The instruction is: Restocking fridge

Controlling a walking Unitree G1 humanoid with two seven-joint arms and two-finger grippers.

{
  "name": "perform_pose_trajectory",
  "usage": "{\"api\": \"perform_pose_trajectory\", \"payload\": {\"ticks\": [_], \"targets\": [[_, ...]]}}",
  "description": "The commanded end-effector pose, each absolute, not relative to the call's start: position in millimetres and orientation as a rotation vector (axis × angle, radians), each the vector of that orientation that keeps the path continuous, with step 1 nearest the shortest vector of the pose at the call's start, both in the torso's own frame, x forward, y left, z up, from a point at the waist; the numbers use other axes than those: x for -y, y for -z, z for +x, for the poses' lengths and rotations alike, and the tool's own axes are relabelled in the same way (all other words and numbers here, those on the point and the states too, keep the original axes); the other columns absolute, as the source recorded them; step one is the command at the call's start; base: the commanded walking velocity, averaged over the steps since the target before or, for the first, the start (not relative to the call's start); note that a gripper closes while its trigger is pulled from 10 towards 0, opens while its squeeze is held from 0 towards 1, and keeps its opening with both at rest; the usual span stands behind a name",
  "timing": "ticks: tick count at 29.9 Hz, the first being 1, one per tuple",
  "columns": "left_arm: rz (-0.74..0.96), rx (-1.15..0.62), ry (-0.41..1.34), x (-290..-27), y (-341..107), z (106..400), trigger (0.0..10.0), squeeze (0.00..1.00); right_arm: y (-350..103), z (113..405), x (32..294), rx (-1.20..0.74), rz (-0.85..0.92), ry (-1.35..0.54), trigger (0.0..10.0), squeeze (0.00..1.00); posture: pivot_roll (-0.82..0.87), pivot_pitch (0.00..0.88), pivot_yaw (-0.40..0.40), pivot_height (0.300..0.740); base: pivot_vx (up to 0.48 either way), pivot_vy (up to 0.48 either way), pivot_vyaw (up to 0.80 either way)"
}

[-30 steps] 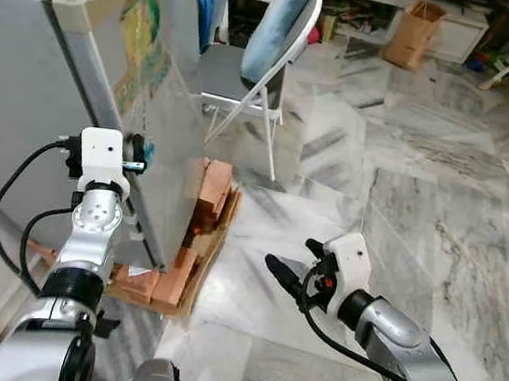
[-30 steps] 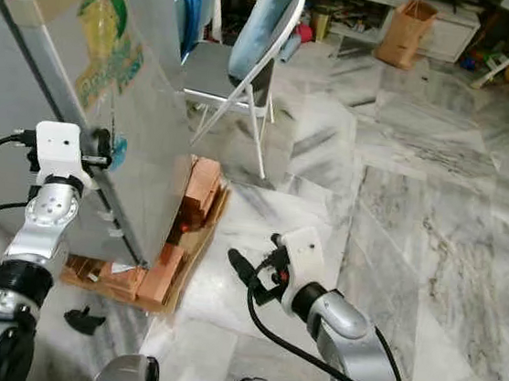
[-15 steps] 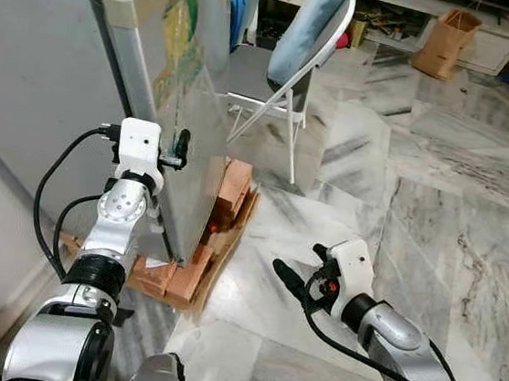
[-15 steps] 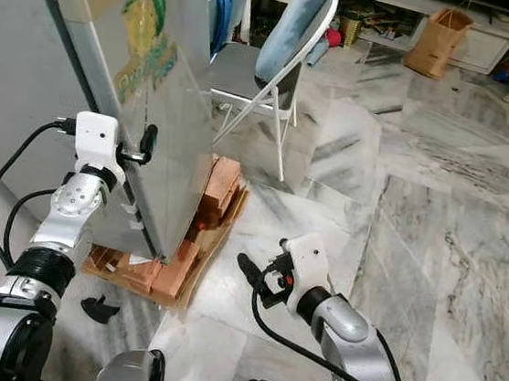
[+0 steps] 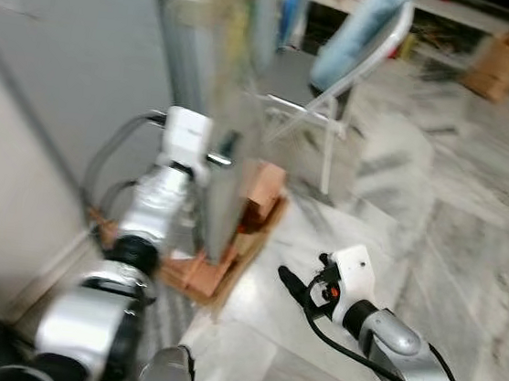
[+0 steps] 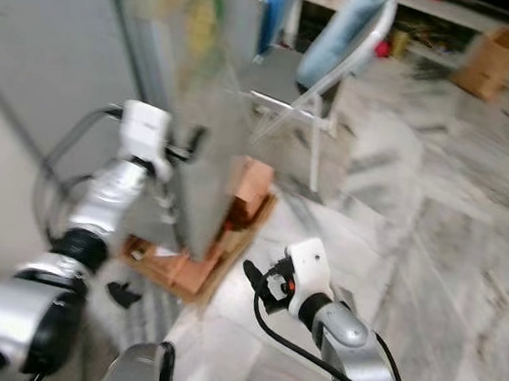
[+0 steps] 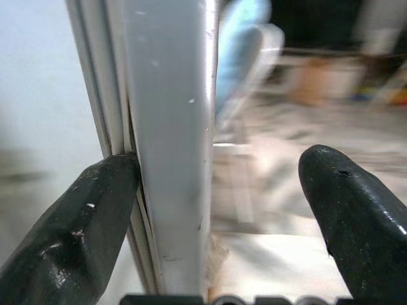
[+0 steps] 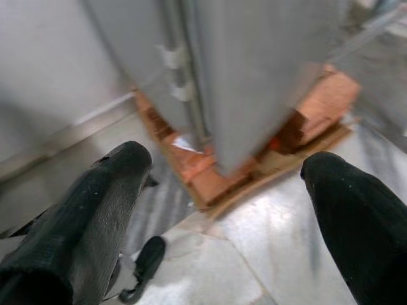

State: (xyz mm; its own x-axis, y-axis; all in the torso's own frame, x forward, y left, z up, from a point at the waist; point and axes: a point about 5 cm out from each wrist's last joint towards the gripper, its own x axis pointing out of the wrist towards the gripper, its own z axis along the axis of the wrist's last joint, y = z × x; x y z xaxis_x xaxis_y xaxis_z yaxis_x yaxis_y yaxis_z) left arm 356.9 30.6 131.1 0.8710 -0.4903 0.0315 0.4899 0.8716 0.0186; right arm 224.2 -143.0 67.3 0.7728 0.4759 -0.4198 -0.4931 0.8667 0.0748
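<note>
The left gripper (image 7: pixel 216 210) straddles the free edge of the fridge door (image 5: pixel 231 114), fingers spread, one finger (image 7: pixel 76 229) touching its seal. The door looks stiff, smooth and heavy on its hinges, so that edge seems the surest hold. The right gripper (image 8: pixel 222 210) hangs spread and empty, low on the right.

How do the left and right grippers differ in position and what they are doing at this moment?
The left gripper is raised at the fridge door, its open fingers straddling the door's edge, one finger touching the seam side. The right gripper hangs low over the marble floor, near the bricks under the fridge, touching nothing. Both are open, with black fingers on silver arms.
</note>
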Motion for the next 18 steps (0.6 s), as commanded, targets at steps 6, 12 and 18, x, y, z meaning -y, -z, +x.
{"api": "perform_pose_trajectory", "payload": {"ticks": [6,12,18], "targets": [[-0.069,0.177,0.682,18,-180,354,10.0,0.0,-75,221,141,-0.468,-0.043,-0.528,10.0,0.0,0.06,0.083,0.008,0.74,0.0,0.0,0.0],[-0.039,0.16,0.482,-41,-171,373,10.0,0.0,-86,223,138,-0.441,-0.034,-0.532,10.0,0.0,0.07,0.081,0.01,0.74,0.0,0.0,0.0],[-0.032,0.118,0.375,-90,-144,365,10.0,0.0,-83,226,138,-0.424,-0.04,-0.52,10.0,0.0,0.07,0.083,0.007,0.74,0.0,-0.083,0.0]]}}
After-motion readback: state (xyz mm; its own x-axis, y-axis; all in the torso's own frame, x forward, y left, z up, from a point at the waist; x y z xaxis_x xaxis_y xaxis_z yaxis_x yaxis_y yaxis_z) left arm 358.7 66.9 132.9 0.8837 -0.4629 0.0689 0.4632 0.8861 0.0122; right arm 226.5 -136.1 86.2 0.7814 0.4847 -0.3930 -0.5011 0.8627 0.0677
